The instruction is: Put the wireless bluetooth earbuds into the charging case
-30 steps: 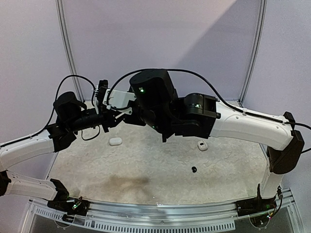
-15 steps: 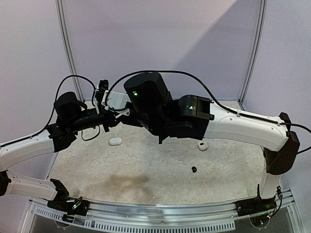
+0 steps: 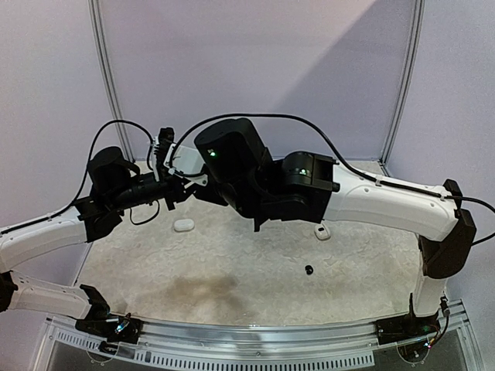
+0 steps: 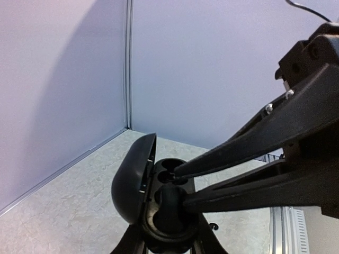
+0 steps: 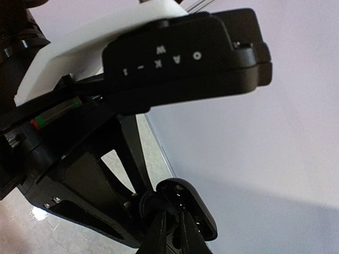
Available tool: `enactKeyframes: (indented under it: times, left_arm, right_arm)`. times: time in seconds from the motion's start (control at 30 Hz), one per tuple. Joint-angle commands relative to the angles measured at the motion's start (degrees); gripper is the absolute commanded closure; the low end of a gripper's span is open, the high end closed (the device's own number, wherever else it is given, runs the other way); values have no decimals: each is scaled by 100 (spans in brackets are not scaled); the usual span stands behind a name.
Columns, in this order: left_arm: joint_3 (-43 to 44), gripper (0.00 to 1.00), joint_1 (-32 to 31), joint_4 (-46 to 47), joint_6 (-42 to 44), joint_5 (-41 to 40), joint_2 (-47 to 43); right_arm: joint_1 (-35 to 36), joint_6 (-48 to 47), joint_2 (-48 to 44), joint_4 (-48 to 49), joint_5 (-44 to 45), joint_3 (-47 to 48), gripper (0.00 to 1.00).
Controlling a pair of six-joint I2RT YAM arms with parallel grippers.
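Note:
My left gripper (image 3: pixel 175 190) is shut on an open black charging case (image 4: pixel 159 222), held up above the table's back left; its fingers (image 4: pixel 127 246) clamp the base, and the lid (image 4: pixel 131 180) stands open to the left. My right gripper (image 4: pixel 179 185) reaches into the case from the right and is letting go of a black earbud (image 4: pixel 169 203) that sits in the near socket. The far socket (image 4: pixel 168 165) looks empty. In the right wrist view the right gripper (image 5: pixel 172 233) is opening at the case (image 5: pixel 195 209). Another black earbud (image 3: pixel 308 270) lies on the table.
A white oval case (image 3: pixel 184 225) lies on the table under the left gripper. A second small white item (image 3: pixel 322 231) lies right of centre, beneath the right arm. The mat is ringed by purple walls with metal posts (image 3: pixel 104 69).
The right arm's wrist has shifted a little left toward the left gripper. The left arm and the case have stayed put.

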Motion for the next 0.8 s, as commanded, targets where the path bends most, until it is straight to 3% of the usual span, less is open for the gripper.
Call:
enactKeyframes:
  times: [0.0, 0.33, 0.57, 0.67, 0.77]
  left_arm:
    - [122, 100, -39, 369, -1, -176, -85]
    - [157, 100, -36, 175, -15, -202, -66]
    - [140, 100, -25, -53, -112, -256, -51]
    - [127, 100, -25, -76, -151, -301, -84]
    - [98, 100, -25, -113, -162, -352, -116]
  right_arm:
    - [22, 227, 29, -724, -254, -127, 88]
    - [23, 330, -259, -744, -7, -125, 82]
    - [18, 783, -1110, 160, -542, -349, 79]
    - [-66, 1125, -1550, 375, -591, -589, 76]
    - [-792, 2535, -1922, -636, -1008, -670, 71]
